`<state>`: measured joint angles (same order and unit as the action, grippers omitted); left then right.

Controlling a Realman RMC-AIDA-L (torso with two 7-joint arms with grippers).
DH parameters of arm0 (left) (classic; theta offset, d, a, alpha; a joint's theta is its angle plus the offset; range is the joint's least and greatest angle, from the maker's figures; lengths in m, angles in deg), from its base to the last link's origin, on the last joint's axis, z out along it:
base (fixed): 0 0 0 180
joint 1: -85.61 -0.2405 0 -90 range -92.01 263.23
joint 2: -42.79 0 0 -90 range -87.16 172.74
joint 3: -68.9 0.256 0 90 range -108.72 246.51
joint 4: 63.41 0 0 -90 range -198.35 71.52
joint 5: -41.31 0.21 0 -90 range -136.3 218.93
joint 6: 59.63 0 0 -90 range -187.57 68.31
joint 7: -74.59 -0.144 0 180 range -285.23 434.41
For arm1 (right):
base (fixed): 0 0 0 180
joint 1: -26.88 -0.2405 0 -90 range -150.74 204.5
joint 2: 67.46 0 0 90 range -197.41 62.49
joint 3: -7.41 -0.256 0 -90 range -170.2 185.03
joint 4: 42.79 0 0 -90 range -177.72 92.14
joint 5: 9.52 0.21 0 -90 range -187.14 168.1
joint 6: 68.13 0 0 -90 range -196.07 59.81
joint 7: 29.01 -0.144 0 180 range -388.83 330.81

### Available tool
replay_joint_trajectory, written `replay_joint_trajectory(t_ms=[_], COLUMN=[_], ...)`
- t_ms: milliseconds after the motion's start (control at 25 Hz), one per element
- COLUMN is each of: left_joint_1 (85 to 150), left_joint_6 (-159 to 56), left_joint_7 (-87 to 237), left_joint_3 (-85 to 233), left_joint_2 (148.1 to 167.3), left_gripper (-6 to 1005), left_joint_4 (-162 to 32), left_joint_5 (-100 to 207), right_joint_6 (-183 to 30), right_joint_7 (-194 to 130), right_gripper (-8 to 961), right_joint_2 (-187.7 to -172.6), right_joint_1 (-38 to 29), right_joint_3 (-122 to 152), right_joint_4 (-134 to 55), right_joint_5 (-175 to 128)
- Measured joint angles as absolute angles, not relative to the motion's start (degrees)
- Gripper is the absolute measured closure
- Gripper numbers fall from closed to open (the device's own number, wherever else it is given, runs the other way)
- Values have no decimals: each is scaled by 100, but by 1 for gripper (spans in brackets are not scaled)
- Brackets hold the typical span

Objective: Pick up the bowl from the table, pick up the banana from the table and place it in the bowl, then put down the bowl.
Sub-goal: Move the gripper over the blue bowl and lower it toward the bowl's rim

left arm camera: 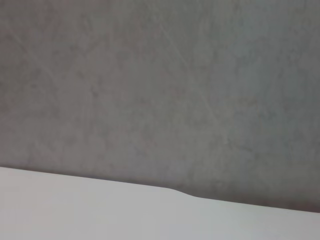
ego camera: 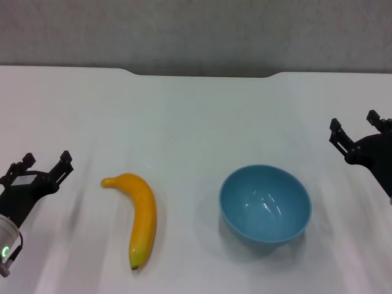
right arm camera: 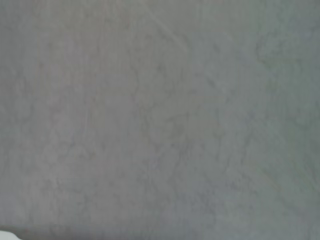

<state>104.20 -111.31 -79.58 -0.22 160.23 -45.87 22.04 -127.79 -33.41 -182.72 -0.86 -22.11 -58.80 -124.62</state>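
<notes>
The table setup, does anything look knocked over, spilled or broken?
Nothing stands out. The bowl sits upright and empty on the table; the banana lies whole beside it, apart. The left gripper and right gripper hang open at the sides.

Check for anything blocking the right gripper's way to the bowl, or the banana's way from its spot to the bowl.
Nothing visible blocks either. Only bare table lies between the right gripper and the bowl, and between the banana and the bowl. The left gripper sits beyond the banana, away from the bowl.
</notes>
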Motion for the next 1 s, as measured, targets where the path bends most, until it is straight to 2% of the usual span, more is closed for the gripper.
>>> replay_joint_trajectory(t_ms=[200, 400, 440, 480, 560, 680, 800, 880, 960, 1000], left_joint_1=[10412, 10306, 10306, 10175, 10109, 9965, 9736, 9552, 9359, 9274], left_joint_6=[-11128, -10843, -10843, -10622, -10507, -10157, -9614, -9030, -8311, -8020], left_joint_7=[-7911, -7285, -7285, -6732, -6520, -6249, -5984, -5668, -5185, -4969], left_joint_3=[139, 412, 412, 363, 324, 217, -45, -237, -379, -416], left_joint_2=[16007, 15846, 15846, 15676, 15597, 15455, 15397, 15378, 15365, 15365], left_gripper=[111, 111, 111, 111, 111, 111, 111, 112, 112, 112], left_joint_4=[-4563, -4227, -4227, -3797, -3549, -3024, -2313, -1712, -999, -707], left_joint_5=[2225, 2398, 2398, 2808, 3022, 3431, 3994, 4573, 5357, 5687], right_joint_6=[-12646, -12352, -12256, -12110, -11731, -10880, -10014, -9277, -8320, -7910], right_joint_7=[-3352, -3338, -3334, -3331, -3317, -3223, -2820, -2372, -1688, -1375], right_gripper=[134, 134, 134, 135, 135, 135, 135, 134, 134, 134], right_joint_2=[-18261, -18160, -18096, -18017, -17790, -17365, -17068, -16959, -16944, -16986], right_joint_1=[-98, -65, -59, -53, -43, 9, 180, 377, 648, 784], right_joint_3=[-2130, -2092, -2106, -2123, -2182, -2395, -2874, -3412, -4146, -4519], right_joint_4=[-5967, -6375, -6504, -6692, -7156, -7989, -8785, -9359, -9998, -10276], right_joint_5=[-12464, -12501, -12531, -12575, -12645, -12676, -12678, -12680, -12681, -12680])
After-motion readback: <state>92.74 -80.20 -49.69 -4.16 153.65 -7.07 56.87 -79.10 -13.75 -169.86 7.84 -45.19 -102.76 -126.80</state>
